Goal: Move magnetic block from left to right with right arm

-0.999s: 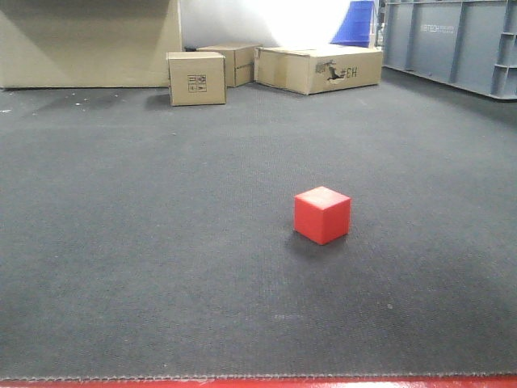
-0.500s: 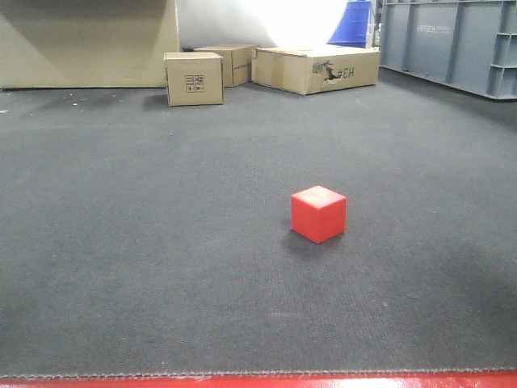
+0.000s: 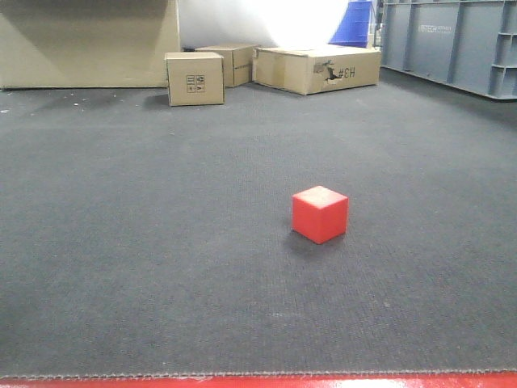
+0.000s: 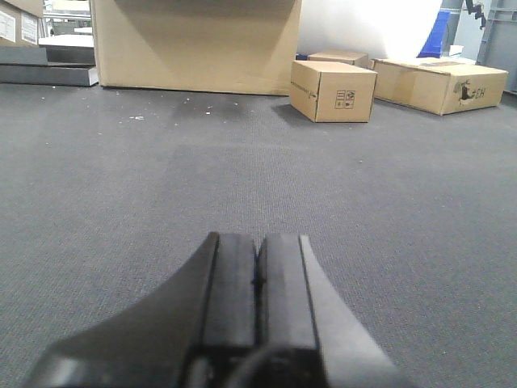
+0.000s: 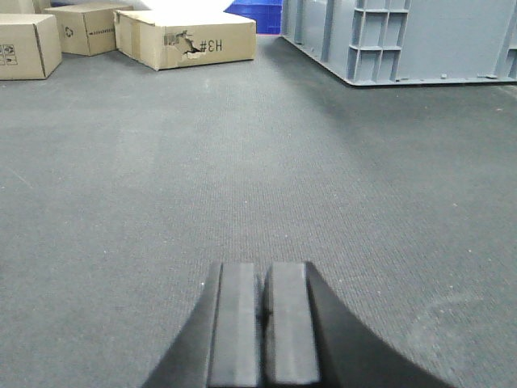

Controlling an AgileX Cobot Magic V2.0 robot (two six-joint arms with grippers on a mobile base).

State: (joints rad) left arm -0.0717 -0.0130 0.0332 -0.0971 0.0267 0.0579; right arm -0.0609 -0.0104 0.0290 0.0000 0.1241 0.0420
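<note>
Sitting alone on dark grey carpet point(image 3: 145, 242) — magnetic block point(image 3: 320, 214), one corner turned toward the front camera, nothing touching it. Left end effector point(image 4: 258, 279) pressed together, empty, low over the carpet. Right end effector point(image 5: 262, 319) likewise closed and empty. Far behind — tan cardboard boxes point(image 3: 194, 78) and a grey crate point(image 3: 452, 44)

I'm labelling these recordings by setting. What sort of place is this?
Probably a warehouse or storage-type workspace. A wide dark grey carpeted floor carries tan cardboard boxes along the back and large grey plastic crates at the right. A small red cube sits alone on the carpet.
</note>
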